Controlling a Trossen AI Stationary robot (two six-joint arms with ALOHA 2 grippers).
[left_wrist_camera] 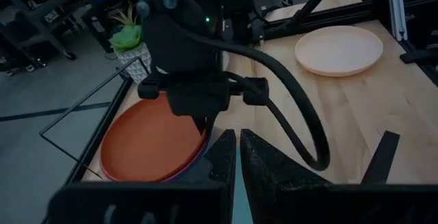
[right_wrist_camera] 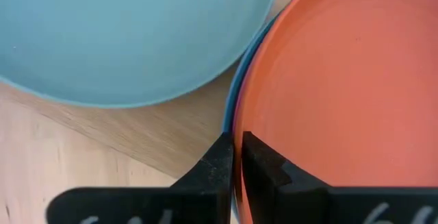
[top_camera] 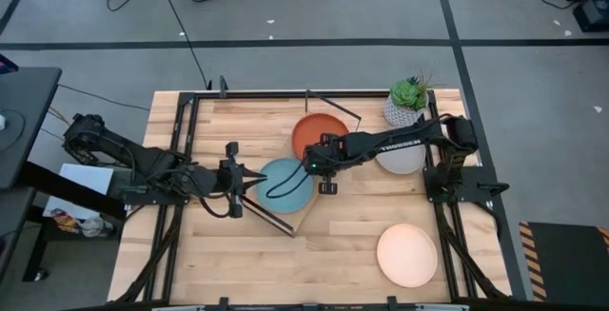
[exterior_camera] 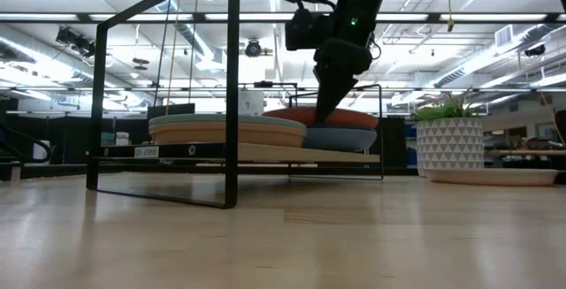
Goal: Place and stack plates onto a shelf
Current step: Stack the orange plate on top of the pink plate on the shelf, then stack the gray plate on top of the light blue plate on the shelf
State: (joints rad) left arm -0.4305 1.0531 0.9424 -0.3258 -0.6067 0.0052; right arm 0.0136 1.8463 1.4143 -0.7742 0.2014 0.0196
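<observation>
High view, left to right: the left gripper [top_camera: 249, 180] hangs at the near rim of the light teal plate [top_camera: 285, 184], fingers nearly pressed together on nothing. That plate lies on the shelf [top_camera: 303, 218], just ahead of those jaws. On to the right gripper [top_camera: 318, 161], down between the two stacks! Its wrist view shows the fingers [right_wrist_camera: 220, 161] clenched on the rim of the orange plate [right_wrist_camera: 342, 80], the edge sitting right between the jaws, a blue plate [right_wrist_camera: 230, 107] directly beneath it. Beyond those jaws, the light teal plate lies close beside. Farther right stand a grey plate [top_camera: 400, 159], a potted plant [top_camera: 409, 97] and a cream plate [top_camera: 407, 254], well apart from both jaws.
</observation>
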